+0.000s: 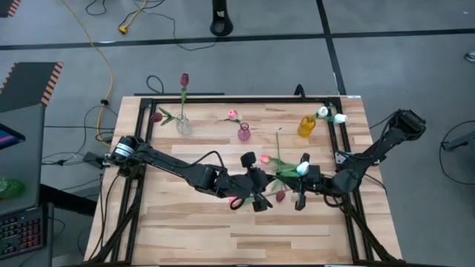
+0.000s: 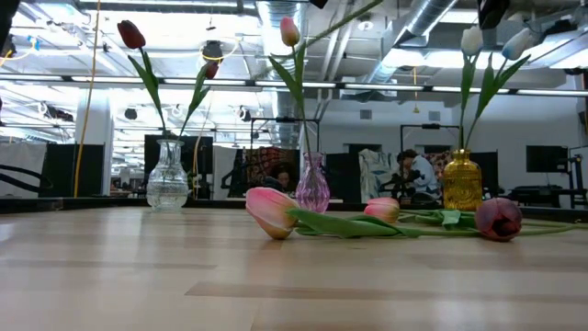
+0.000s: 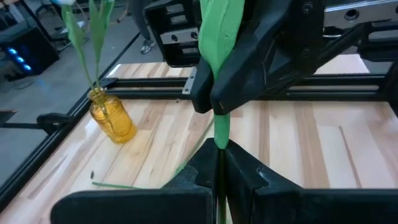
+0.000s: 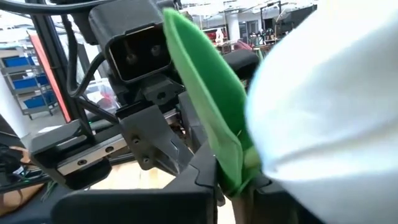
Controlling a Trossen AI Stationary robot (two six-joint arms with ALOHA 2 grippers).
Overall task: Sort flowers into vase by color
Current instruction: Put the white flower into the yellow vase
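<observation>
Table centre: left gripper [image 1: 256, 194] pinching green stem [image 3: 221, 127]; right gripper [image 1: 303, 191] at its 3 o'clock, fingers pressed on white tulip [image 1: 303, 168]. Risk: both pulling one flower, stem tears. Amber vase [image 1: 306, 125] at 1 o'clock, far edge.

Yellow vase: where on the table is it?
In the high view the yellow vase stands at the table's far right, holding white tulips, right of the pink vase.

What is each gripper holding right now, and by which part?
Both hold one white tulip: left gripper pinches its green stem, right gripper grips just below the white head.
</observation>
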